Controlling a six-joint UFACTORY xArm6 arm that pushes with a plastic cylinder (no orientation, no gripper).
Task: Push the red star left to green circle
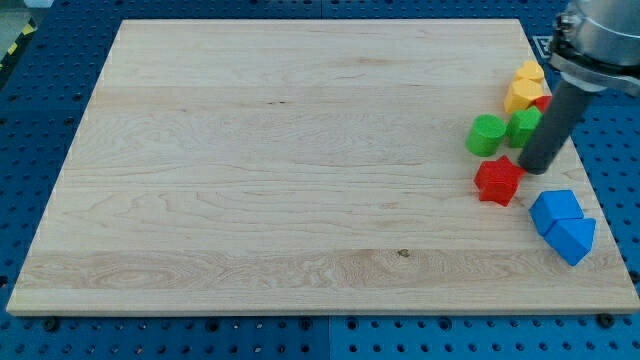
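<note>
The red star [497, 181] lies near the board's right edge, just below the green circle [486, 134]. My tip [536, 168] stands just right of the red star and slightly above it, close to its upper right side. A second green block [522, 127] sits right of the green circle, partly behind the rod.
Two yellow blocks [523, 88] lie above the green ones, with a bit of a red block [542, 103] showing beside the rod. Two blue blocks [562, 225] lie at the lower right near the wooden board's [300, 180] right edge.
</note>
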